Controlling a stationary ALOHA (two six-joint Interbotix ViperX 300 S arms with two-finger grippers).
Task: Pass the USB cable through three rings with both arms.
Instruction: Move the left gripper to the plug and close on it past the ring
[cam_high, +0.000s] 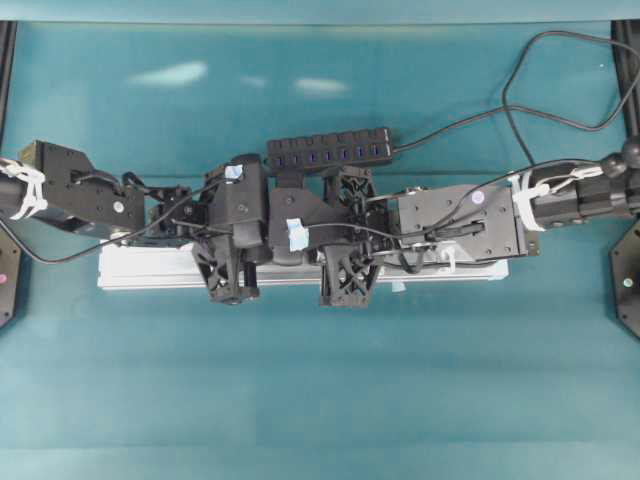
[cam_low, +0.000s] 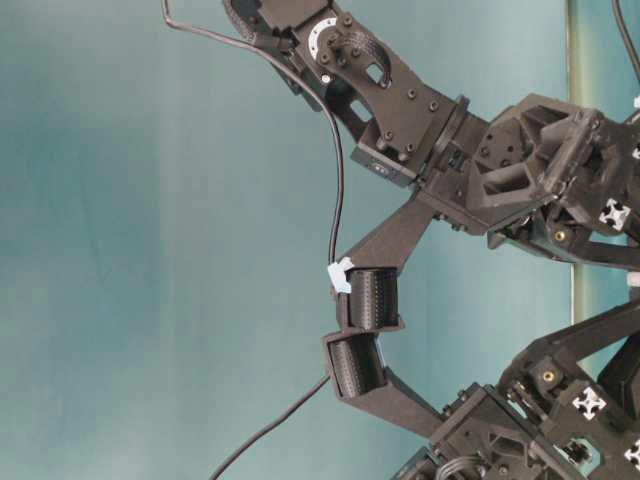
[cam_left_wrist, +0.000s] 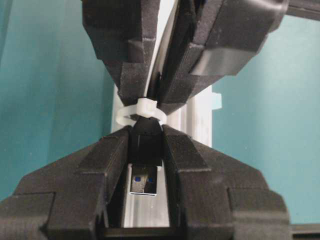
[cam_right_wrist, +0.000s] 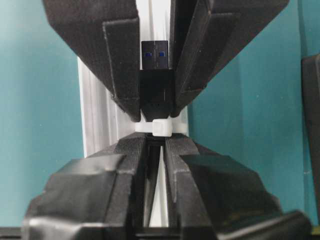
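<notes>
1. The USB cable (cam_left_wrist: 145, 170) sits at the middle of the silver rail (cam_high: 140, 270) on the teal bench (cam_high: 320, 400); its black plug pokes through one whitish ring (cam_left_wrist: 142, 111), metal end toward the left wrist camera.
2. The left claw (cam_left_wrist: 145, 150) has its two fingers against the sides of the plug body, just past the ring. They look clamped on it, though whether the squeeze is firm I cannot tell.
3. The right claw (cam_right_wrist: 156, 145) is drawn together on the cable just behind the ring, on the cord side of the plug.
4. Judged by looks, the plug is the only stiff, boxy part: small, light and hard-shelled. Its flat sides are the place to take hold.
5. The cord is thin, limp and probably slick. It will not push through a loop; it must be led by the plug and pulled.
6. The ring is a slight plastic loop on a short post and likely bends or snaps under side load, so a pull should run along the rail.
7. Another ring shows on the rail by the right arm.
</notes>
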